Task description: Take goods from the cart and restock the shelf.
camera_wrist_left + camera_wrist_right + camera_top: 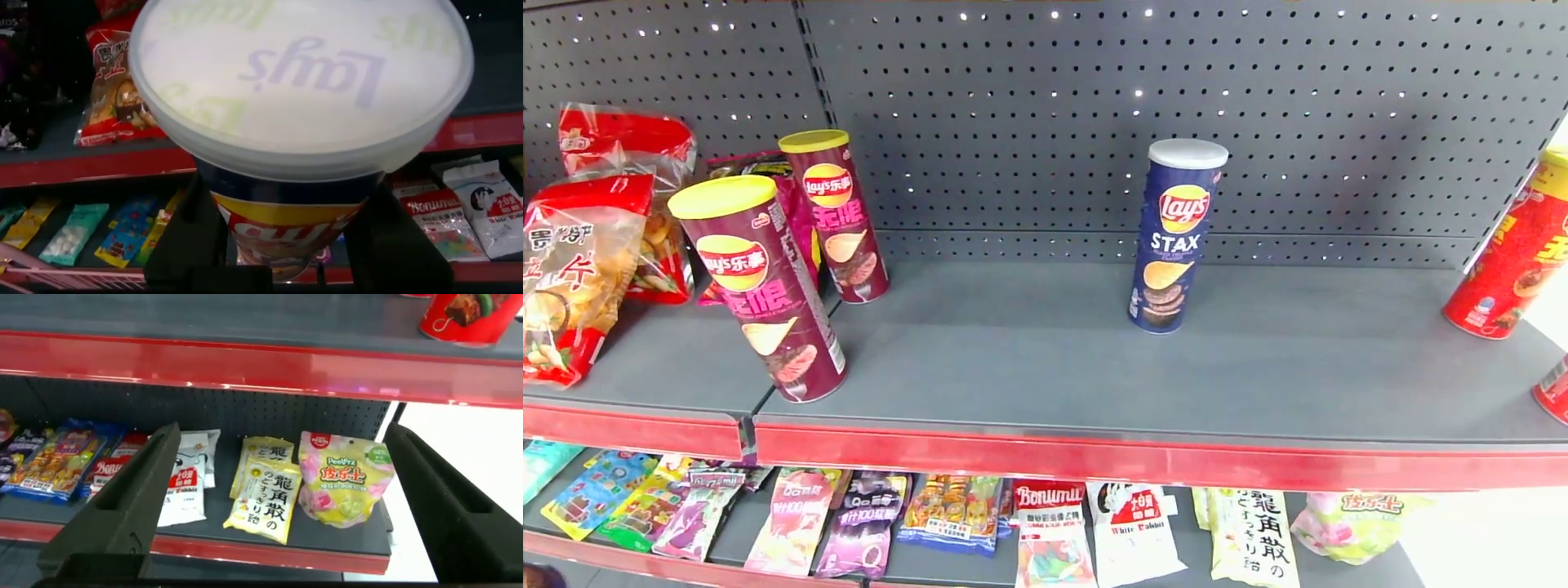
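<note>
At the far left of the upper shelf (pixel 1029 359), crinkly red snack bags (pixel 580 253) run off the picture's edge. A dark packet (pixel 760 167) is mostly hidden behind two maroon cardboard tubes with yellow plastic lids: the front maroon can (pixel 760 286) near the shelf lip and the rear maroon can (pixel 837 216) nearer the perforated grey pegboard (pixel 1094 106). A blue can (pixel 1176 237) with a white lid stands alone mid-shelf, well apart from them. At the right edge a red can (pixel 1515 249) is cut off, and only a sliver of a second red can (pixel 1553 390) shows below it. Flat glossy packets (pixel 1045 531) lie on the shelf below, a few of their lower ends cropped.

In the left wrist view, the left gripper (pixel 286 237) clamps a held can (pixel 302 73), a dark finger pressed on each side of the tube. Its broad, cloudy plastic lid hides most of the body and, it seems, the fingertips. The can is upright in front of the shelves' red edges, not on a shelf.

The right gripper (pixel 284 457) has its dark wedge-shaped fingers spread wide with nothing between them, facing the lower shelf, where yellow sachets (pixel 265 490) lie just beside a pink-green pouch (pixel 343 482).
</note>
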Controlling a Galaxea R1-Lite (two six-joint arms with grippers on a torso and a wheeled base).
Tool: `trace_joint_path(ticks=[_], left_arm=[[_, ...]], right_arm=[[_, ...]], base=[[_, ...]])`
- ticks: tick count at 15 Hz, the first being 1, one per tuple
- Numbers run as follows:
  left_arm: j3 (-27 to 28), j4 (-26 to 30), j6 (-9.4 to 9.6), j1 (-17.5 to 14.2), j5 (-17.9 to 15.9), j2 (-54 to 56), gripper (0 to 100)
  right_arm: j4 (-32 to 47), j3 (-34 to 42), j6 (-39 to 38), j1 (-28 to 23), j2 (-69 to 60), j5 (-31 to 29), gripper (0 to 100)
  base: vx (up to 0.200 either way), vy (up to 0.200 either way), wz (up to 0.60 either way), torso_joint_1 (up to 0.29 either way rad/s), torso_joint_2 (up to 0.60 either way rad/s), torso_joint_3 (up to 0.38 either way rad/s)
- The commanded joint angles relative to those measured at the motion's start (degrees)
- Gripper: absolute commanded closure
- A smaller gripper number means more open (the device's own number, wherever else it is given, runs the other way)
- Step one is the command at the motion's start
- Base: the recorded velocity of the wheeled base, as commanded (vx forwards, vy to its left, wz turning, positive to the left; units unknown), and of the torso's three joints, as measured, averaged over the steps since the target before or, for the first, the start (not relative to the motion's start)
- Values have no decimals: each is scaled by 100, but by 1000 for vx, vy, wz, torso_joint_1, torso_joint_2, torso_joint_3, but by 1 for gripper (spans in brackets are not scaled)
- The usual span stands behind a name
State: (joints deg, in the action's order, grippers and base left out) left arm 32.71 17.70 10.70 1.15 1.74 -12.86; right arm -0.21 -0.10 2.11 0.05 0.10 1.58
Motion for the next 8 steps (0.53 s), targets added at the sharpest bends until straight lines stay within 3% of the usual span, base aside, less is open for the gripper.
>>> trace_joint_path(ticks=[1,4,6,8], left_arm=[[43,-3,-139,0,1,20,100],[43,23,-183,0,-16,108,100],[43,5,-385,0,-25,73,100],[52,-12,-648,0,37,-50,100]], right_arm=[[-94,-500,26,13,219,255,0],[-50,-2548,-562,65,2108,509,0],[-85,-2680,202,83,2838,949,0],[-287,-3049,404,109,4042,984,0]], base=[[0,0,0,0,0,0],[0,0,0,0,0,0],[0,0,0,0,0,0],[0,0,0,0,0,0]])
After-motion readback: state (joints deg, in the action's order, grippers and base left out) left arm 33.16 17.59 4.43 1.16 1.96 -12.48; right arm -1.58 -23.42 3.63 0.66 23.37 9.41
